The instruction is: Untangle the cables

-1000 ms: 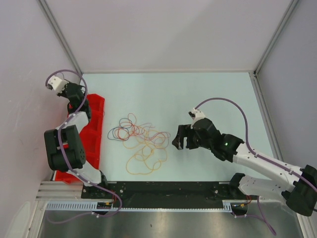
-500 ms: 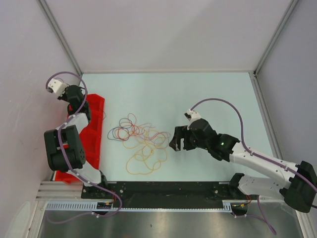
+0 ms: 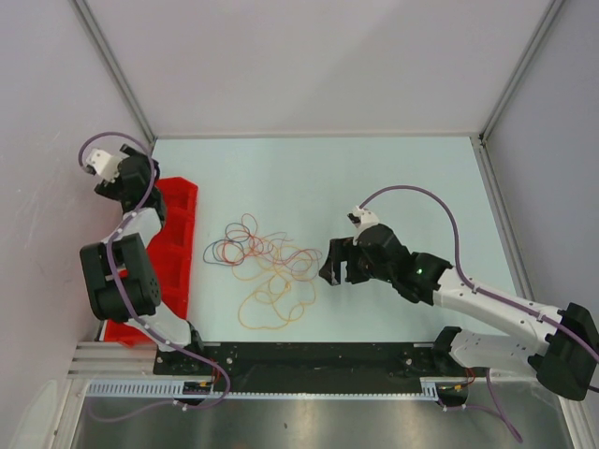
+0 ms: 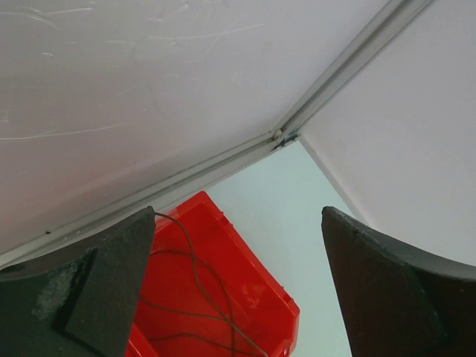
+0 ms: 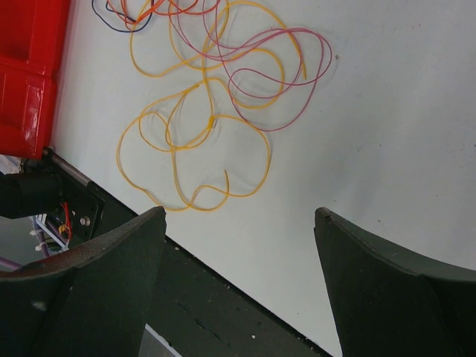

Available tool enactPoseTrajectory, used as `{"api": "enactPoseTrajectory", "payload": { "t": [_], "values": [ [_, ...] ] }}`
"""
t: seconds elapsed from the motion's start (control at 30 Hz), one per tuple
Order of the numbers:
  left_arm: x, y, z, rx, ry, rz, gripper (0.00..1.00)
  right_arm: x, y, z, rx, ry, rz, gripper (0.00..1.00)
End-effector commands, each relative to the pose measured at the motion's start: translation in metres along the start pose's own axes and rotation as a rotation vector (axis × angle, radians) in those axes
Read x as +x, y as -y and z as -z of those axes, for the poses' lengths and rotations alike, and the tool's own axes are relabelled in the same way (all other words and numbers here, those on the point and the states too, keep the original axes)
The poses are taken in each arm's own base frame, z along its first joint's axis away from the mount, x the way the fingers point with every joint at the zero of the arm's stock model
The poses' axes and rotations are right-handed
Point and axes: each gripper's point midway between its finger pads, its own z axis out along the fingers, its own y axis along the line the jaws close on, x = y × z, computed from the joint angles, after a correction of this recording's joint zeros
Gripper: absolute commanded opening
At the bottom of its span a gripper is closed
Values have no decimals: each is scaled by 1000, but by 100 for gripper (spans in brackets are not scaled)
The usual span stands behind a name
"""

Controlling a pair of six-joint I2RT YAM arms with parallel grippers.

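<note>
Top external view is showing the right gripper (image 3: 329, 267), jaws apart and empty, hovering just right of the cables (image 3: 267, 271), which are lying in tangled orange, red and dark loops toward the near left of the table (image 3: 393, 178). Farther back, the left gripper (image 4: 238, 253), jaws also apart, is hanging over the red bin (image 3: 178, 234) at the left edge, where one dark cable (image 4: 195, 275) is lying.

no legible text, no labels or brands, no numbers or signs

Open table (image 3: 393, 178) beyond the cables (image 3: 253, 248), red bin (image 3: 178, 224) blocking the left edge — walls (image 3: 309, 65) close behind
</note>
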Motion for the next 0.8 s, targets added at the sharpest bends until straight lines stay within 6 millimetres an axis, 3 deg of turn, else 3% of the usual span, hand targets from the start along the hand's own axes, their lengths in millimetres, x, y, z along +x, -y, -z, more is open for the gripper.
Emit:
{"api": "enactPoseTrajectory", "payload": {
  "t": [0.0, 0.07, 0.13, 0.17, 0.23, 0.27, 0.33, 0.47, 0.6, 0.77],
  "values": [
    [-41, 49, 20, 131, 0, 31, 98, -21, -11, 12, -22, 73, 11, 85],
    [-40, 73, 37, 185, -29, -56, 99, -24, -7, 13, -9, 86, 25, 86],
    [-57, 96, 53, 225, -9, -103, 100, -29, -5, 14, -4, 106, 33, 86],
    [-46, 104, 66, 241, -54, -161, 100, -32, -3, 14, -1, 112, 29, 86],
    [-52, 121, 83, 299, -80, -182, 100, -42, 0, 15, 2, 130, 12, 86],
    [-43, 123, 92, 315, -130, -216, 99, -45, 3, 15, 7, 136, 6, 86],
    [-38, 120, 106, 340, -184, -234, 97, -50, 8, 14, 27, 148, 3, 86],
    [-4, 77, 131, 303, -304, -285, 93, -47, 27, 10, 112, 138, 32, 85],
    [17, 67, 156, 404, -360, -333, 90, -37, 48, 6, 206, 101, 61, 85],
    [52, 47, 166, 390, -461, -434, 89, -22, 65, -4, 257, 52, 88, 85]
  ]
}}
